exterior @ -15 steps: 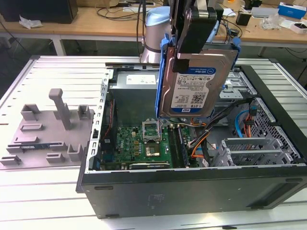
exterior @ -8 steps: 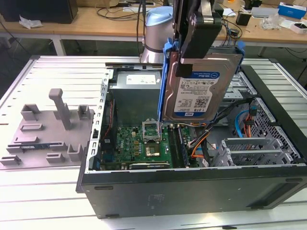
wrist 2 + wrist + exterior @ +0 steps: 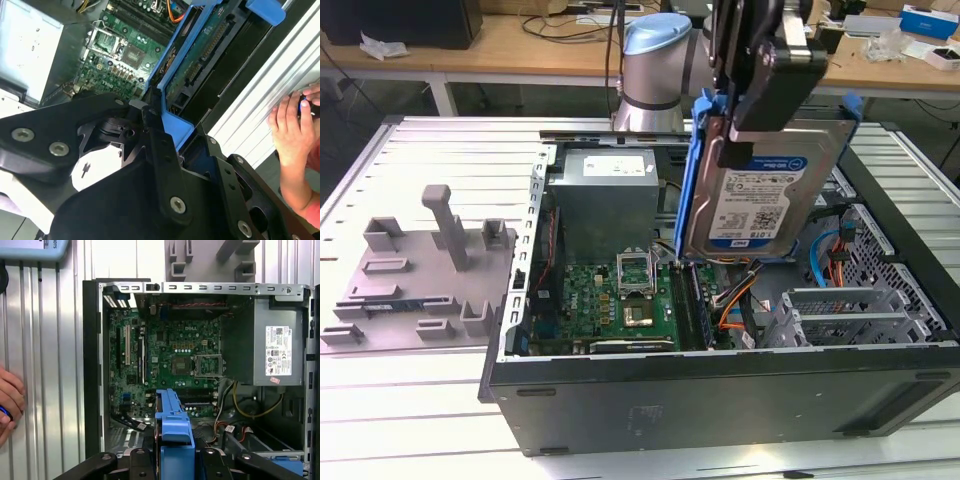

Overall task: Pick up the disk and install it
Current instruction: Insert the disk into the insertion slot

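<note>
The disk [image 3: 760, 205] hangs over the open computer case [image 3: 720, 395].
The gripper [image 3: 738, 145] fingers clamp its top edge, in the exterior view's upper right.

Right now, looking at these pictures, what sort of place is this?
Probably a robotics lab or test workshop: an opened computer case lies on a slatted metal table, the arm's claw holds the disk above it, and wooden desks with cables stand behind.

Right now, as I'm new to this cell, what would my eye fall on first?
The disk in its blue frame hangs upright in the gripper above the open computer case. Inside lie the motherboard and the grey power supply. A person's hand is at the table's edge in the second wrist view.
</note>
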Available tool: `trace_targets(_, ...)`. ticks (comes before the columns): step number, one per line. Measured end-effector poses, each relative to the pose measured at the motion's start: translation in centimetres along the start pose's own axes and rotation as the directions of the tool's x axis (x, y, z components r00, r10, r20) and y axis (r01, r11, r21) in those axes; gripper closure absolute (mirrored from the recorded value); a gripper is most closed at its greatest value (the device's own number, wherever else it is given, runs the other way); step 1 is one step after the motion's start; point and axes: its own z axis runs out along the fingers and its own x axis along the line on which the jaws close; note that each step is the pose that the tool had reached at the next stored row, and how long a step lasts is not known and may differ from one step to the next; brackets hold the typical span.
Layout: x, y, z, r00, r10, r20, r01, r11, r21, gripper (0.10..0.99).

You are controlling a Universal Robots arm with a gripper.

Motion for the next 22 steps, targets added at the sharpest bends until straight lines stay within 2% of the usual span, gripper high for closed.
trace_targets(4, 0.29, -0.92, 0.12, 1.0, 0.0, -0.0002, 0.0, 1.0, 0.0, 0.718)
trace_targets(15, 1.67, -4.46, 0.37, 1.0, 0.0, -0.0002, 0.0, 1.0, 0.0, 0.718)
trace_targets(22, 2.17, -7.77, 0.62, 1.0, 0.0, -0.0002, 0.0, 1.0, 0.0, 0.718)
